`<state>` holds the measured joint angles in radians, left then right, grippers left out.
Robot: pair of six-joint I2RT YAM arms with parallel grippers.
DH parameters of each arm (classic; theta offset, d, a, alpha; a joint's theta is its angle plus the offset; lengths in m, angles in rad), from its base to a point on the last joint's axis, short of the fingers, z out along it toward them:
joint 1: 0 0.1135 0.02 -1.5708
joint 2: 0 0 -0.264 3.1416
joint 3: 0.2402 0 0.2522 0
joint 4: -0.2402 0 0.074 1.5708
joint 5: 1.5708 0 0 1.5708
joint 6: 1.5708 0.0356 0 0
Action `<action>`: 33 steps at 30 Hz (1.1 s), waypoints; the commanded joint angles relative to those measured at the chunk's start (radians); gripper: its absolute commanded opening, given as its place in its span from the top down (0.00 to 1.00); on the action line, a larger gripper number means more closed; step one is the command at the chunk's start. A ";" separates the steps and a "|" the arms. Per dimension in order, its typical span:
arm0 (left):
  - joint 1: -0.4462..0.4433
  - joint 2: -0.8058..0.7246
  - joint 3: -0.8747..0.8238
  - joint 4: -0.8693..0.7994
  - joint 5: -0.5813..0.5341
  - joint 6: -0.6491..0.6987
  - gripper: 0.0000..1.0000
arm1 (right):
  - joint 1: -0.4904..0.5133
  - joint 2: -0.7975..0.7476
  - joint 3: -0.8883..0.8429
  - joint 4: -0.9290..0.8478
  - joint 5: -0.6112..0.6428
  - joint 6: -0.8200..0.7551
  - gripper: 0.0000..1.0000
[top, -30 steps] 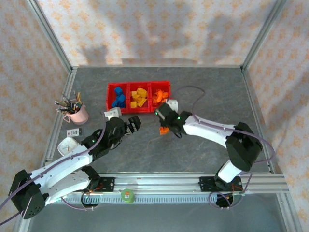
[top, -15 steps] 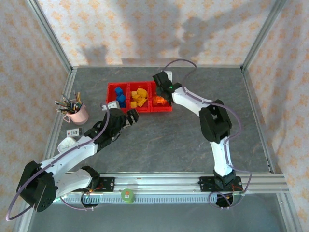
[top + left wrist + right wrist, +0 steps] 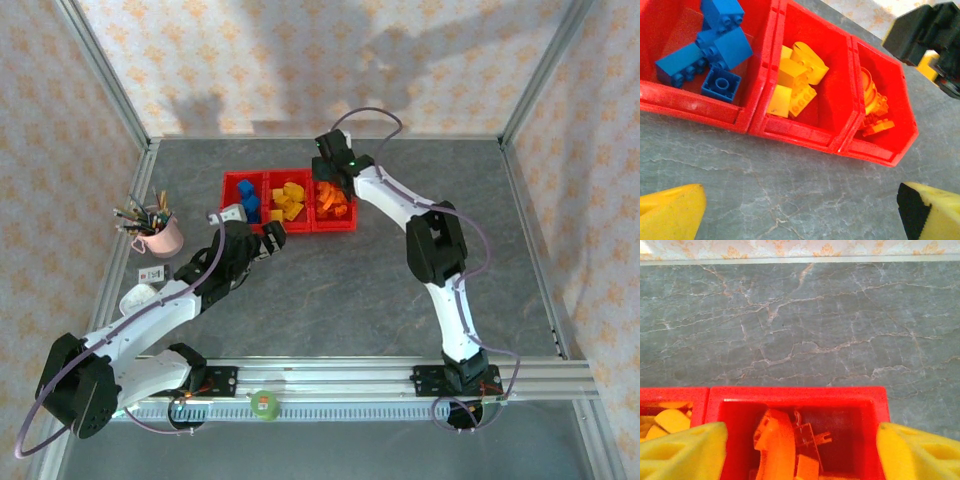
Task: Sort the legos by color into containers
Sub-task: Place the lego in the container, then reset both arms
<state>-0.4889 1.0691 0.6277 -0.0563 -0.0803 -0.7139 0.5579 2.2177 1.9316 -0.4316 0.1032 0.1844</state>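
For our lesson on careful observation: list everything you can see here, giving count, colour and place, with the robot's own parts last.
containers: three joined bins, red, far middle of the table
blue legos: about four, blue, left bin
yellow legos: several, yellow, middle bin
orange legos: several, orange, right bin
cup: one, pink, left side of the table
pens: a bunch, mixed colours, in the cup
tape roll: one, green, by the rail at the near edge
table: one, grey with pale veins
left gripper: one, yellow fingers, open, in front of the bins
right gripper: one, yellow fingers, open, above the right bin
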 commanded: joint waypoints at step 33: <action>0.430 0.478 -0.467 1.513 -0.088 0.735 0.00 | -0.543 -0.707 -1.702 1.647 -0.095 -0.194 0.00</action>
<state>-0.0666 1.4803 0.1753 1.2095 -0.2497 -0.0326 0.0132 1.5101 0.2138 1.0847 0.0601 0.0330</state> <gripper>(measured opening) 0.995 0.997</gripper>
